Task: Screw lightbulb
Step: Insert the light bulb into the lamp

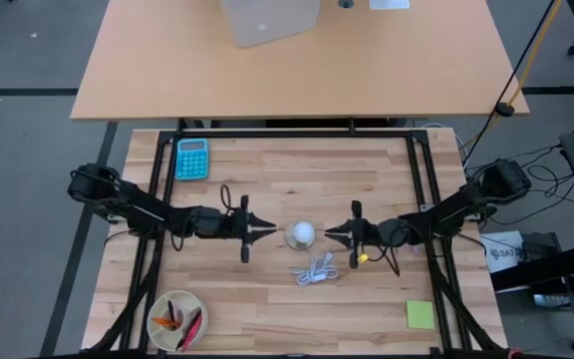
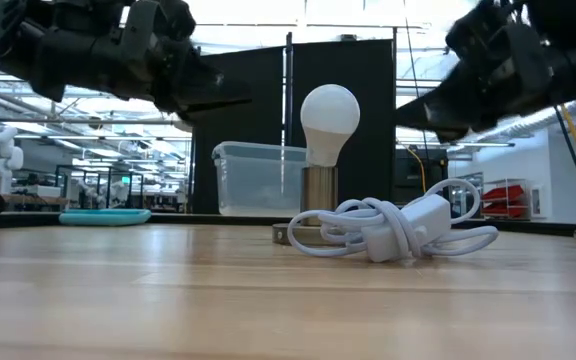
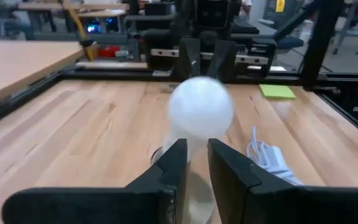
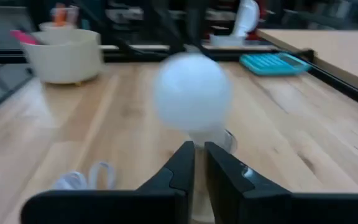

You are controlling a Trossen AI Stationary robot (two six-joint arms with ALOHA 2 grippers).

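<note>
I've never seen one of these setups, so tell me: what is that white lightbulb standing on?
The lightbulb stands upright in a metal socket whose flat base rests on the wooden table. The bulb's screw base is hidden inside the socket, and a coiled white cable covers part of the base in front.

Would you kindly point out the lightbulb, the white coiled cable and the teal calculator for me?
lightbulb (image 2: 329, 115), low view, middle of the frosted globe.
white coiled cable (image 2: 388, 229), low view, middle of the bundle.
teal calculator (image 1: 191, 159), high view, centre of its keypad face.

lightbulb (image 4: 192, 92) blurred; base hidden
</note>
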